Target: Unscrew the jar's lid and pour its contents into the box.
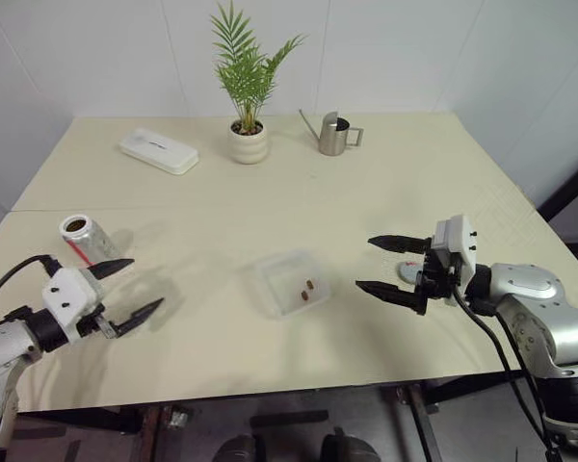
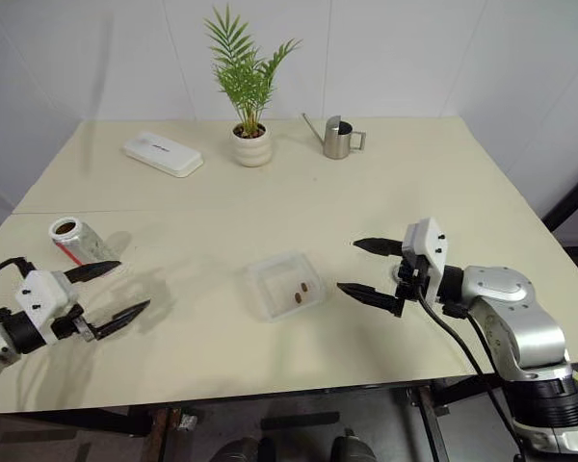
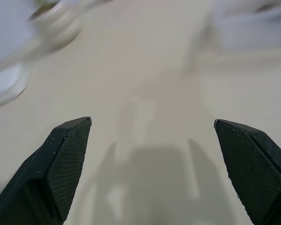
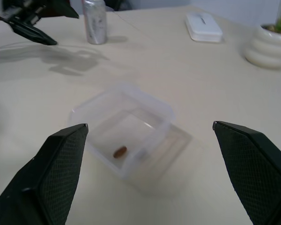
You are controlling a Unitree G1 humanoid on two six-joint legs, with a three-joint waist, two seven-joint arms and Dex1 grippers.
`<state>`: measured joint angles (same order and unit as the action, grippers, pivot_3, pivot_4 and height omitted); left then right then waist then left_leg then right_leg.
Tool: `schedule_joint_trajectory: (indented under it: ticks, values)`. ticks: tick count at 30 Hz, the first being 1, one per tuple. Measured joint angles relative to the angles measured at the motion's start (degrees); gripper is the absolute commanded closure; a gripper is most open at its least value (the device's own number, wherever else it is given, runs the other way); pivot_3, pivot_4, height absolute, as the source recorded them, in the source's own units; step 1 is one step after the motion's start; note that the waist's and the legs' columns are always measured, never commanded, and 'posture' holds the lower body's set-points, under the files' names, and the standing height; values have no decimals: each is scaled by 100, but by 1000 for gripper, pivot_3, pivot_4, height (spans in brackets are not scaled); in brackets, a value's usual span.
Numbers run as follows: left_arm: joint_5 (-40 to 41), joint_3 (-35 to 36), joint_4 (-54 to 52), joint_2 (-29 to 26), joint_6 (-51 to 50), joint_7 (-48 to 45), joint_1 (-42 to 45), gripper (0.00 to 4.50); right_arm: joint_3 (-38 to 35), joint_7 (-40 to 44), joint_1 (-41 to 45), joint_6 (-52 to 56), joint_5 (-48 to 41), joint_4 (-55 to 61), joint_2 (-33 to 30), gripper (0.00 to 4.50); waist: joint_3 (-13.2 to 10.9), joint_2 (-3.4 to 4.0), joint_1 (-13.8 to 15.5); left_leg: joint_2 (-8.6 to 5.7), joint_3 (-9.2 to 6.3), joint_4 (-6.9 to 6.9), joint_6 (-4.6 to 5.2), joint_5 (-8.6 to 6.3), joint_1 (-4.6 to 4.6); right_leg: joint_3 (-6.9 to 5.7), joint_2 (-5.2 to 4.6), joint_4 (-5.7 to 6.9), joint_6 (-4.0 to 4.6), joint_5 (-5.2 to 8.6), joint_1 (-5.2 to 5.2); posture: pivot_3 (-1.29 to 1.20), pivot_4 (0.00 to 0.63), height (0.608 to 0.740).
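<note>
We see an evenly, brightly lit scene in the head views, with soft shadows on the table point(image 1: 299, 202): one beside the jar point(image 1: 87, 239) near the left edge, others under both arms. No harsh glare shows. Our left wrist view is smeared by motion blur, only the fingers point(image 3: 61, 164) sharp. In the right wrist view the box point(image 4: 124, 126) is fairly clear, the far things softer.
</note>
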<state>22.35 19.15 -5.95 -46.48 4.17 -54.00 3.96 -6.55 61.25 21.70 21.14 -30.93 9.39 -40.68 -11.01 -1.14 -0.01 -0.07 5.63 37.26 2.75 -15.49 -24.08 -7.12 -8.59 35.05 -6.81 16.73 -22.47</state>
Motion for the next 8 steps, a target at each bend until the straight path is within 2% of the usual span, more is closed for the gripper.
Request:
schedule_joint_trajectory:
  ticks: [5,8]
  values:
    - [310,-513,42,30,-290,-483,1170,14,-106,77,-152,-146,7,-15,-84,0,0,2,-21,-9,19,4,20,9,4,-7,13,8,-4,-2,5,0,150,740]
    - [417,-619,179,56,-515,-569,1346,14,-120,90,-256,-145,3,-9,-101,0,0,2,-41,-8,33,4,24,12,12,4,17,13,-6,-2,3,0,150,740]
